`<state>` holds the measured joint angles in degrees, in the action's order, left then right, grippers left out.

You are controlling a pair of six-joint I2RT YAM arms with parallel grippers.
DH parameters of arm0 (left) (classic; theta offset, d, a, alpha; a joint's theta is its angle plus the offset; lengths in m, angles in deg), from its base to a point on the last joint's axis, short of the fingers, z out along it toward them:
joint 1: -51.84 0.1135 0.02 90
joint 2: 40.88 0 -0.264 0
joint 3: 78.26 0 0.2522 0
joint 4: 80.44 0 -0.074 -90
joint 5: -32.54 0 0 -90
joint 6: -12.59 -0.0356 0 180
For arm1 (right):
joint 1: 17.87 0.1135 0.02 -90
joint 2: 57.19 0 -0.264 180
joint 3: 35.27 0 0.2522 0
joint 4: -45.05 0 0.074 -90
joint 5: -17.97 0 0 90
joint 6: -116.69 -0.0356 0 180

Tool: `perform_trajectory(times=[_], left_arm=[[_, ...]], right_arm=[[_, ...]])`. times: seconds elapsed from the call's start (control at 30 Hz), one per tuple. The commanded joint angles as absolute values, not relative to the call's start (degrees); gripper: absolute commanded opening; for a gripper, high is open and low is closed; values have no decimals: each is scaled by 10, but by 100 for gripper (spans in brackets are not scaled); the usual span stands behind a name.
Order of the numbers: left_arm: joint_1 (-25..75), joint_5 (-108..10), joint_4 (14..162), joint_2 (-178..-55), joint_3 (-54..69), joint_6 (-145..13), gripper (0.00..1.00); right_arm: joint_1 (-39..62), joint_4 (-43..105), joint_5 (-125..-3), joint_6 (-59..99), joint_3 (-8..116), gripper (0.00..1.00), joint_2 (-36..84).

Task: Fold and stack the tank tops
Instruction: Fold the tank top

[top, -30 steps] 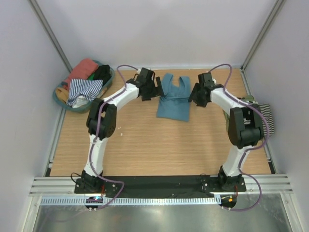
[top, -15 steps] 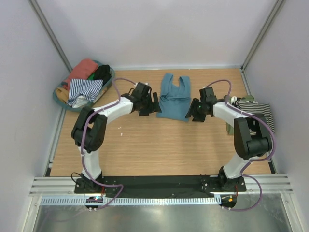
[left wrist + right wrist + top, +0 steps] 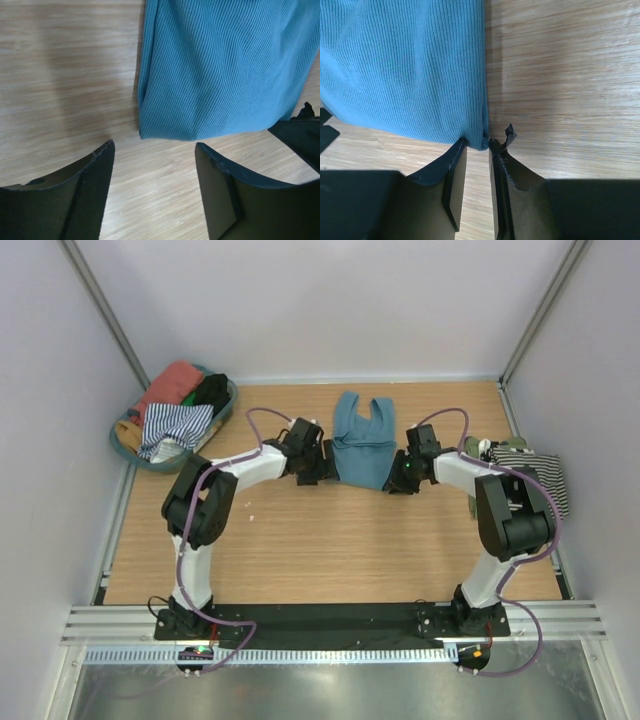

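Teal tank top [image 3: 360, 445]: flat on the table [image 3: 300, 550], straps at its far end, hem at its near end.
Other tops: a striped tank top [image 3: 535, 475] lies well to its right. More are heaped in the round basket [image 3: 234, 396] well to its left.
Left pincer [image 3: 154, 147]: released, with the jaws wide apart over bare wood just off the teal top's near left corner and nothing between them.
Right pincer [image 3: 477, 145]: the jaws stand narrow with the teal top's near right corner at their tips. We cannot tell whether cloth is pinched.
Handling: we judge it a light, limp ribbed knit that will sag and drag on the wood. The layers could slip apart.
Where to hold: we would take both near corners, catching every layer, and lift them together.
Top view: shows us the whole garment, the straps and the other tops, but not the jaw gaps.
Wrist views: show us the jaw gaps, the ribbing and a left edge that looks doubled over. They show none of the straps.
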<state>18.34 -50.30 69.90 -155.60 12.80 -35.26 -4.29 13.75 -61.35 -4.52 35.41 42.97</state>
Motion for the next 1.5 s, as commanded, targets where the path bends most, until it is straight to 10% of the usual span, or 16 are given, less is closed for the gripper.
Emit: perform_trajectory(times=[0.0, 0.2, 0.37, 0.77, 1.07, 1.47], left_arm=[[181, -517, 722, -1586, 155, -350, 65], [181, -541, 720, -1609, 184, -359, 49], [181, -556, 704, -1620, 189, -359, 0], [116, -700, 697, -1464, 32, -308, 0], [118, -706, 583, -1432, 140, -326, 0], [40, -682, 622, -1340, -63, -242, 0]], right_arm=[[-33, 145, -642, -32, 374, 31, 442], [-23, 141, -666, -30, 385, 28, 448], [-15, 130, -703, -28, 401, 1, 444], [34, 53, -774, -13, 342, 1, 340], [37, -13, -764, -11, 446, 1, 303], [81, -18, -739, -33, 253, 1, 175]])
